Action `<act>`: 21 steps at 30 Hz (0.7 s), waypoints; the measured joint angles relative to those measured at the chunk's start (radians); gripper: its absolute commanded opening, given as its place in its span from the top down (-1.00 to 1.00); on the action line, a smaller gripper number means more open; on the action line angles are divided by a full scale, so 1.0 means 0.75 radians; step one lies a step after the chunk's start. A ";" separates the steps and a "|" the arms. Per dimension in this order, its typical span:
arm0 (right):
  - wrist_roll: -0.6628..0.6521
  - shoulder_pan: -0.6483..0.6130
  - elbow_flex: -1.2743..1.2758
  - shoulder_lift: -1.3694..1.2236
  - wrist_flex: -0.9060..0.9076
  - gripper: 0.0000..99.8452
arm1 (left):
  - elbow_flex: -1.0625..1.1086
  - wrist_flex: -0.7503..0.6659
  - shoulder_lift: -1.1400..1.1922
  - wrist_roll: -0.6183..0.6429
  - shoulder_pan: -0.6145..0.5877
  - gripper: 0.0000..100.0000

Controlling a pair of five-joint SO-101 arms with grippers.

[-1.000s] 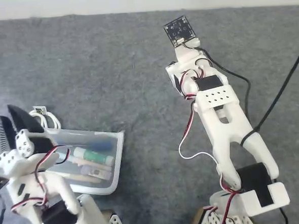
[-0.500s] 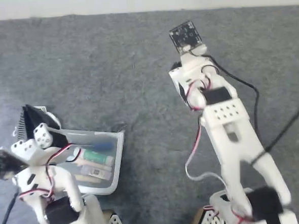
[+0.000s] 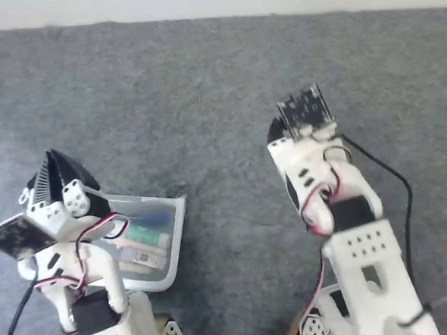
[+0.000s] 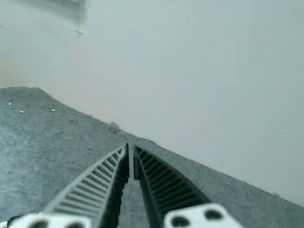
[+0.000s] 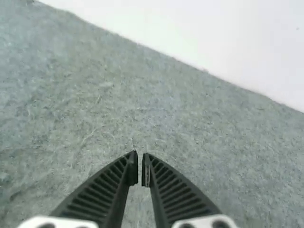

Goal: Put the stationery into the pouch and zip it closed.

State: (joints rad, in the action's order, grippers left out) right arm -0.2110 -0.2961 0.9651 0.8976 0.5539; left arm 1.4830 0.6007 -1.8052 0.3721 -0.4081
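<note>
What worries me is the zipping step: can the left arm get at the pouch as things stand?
Probably yes: the pouch lies right beside that arm, unblocked; the shut left gripper merely points toward the wall.

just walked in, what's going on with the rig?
Nothing is being handled right now. The clear pouch lies at the near left of the grey mat, with pens and markers already inside. The left claw is shut and empty, at the pouch's far corner. The right claw is also shut and empty, over bare mat and apart from the pouch. I can't tell whether the pouch is zipped.
</note>
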 measured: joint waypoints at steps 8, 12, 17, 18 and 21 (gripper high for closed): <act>0.108 0.031 0.215 0.327 0.000 0.98 | 0.031 0.000 0.000 -0.041 0.068 0.98; 0.137 0.070 0.331 0.497 0.000 0.98 | 0.059 0.000 0.000 -0.088 0.113 0.98; 0.145 0.068 0.499 0.751 0.000 0.98 | 0.061 0.000 0.000 -0.100 0.135 0.98; 0.145 0.068 0.530 0.808 0.000 0.98 | 0.061 0.000 0.000 -0.098 0.137 0.98; 0.145 0.076 0.595 0.978 0.047 0.98 | 0.061 0.000 0.000 -0.100 0.145 0.98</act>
State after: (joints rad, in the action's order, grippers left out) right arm -0.1020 -0.2394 1.4116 1.6310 0.5892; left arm 1.5290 0.6007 -1.8052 0.2969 -0.2992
